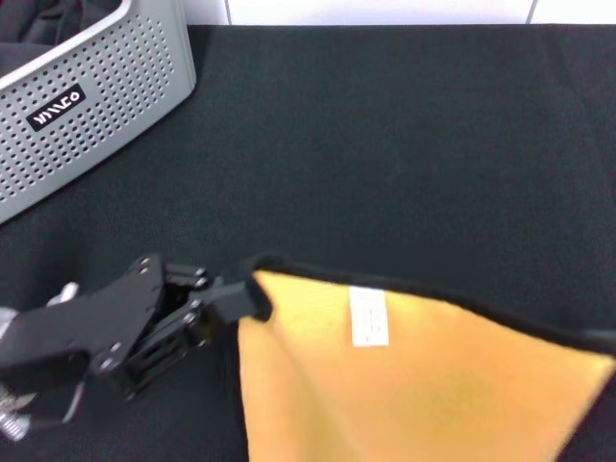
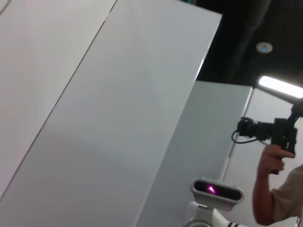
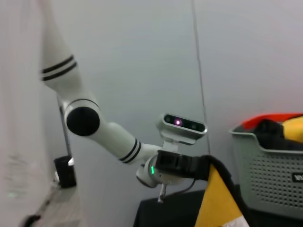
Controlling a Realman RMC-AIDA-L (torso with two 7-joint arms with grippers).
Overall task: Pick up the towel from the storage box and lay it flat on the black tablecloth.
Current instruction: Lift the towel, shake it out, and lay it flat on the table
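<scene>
The black tablecloth fills the bench, with the storage box well beyond the fingers, its black label lettering not clearly readable. The left gripper is pinched closed on a black-trimmed corner of the towel, which spreads away from the fingertips, small white label up. Laying-out looks under way; next, draw the cloth taut and lower it. The right gripper's fingers are unseen.

a person stands off at the edge of the left wrist view in a light t-shirt, holding up a black camera rig in one hand. there's a lit ceiling strip light above them, and big pale wall panels fill most of that shot.
</scene>
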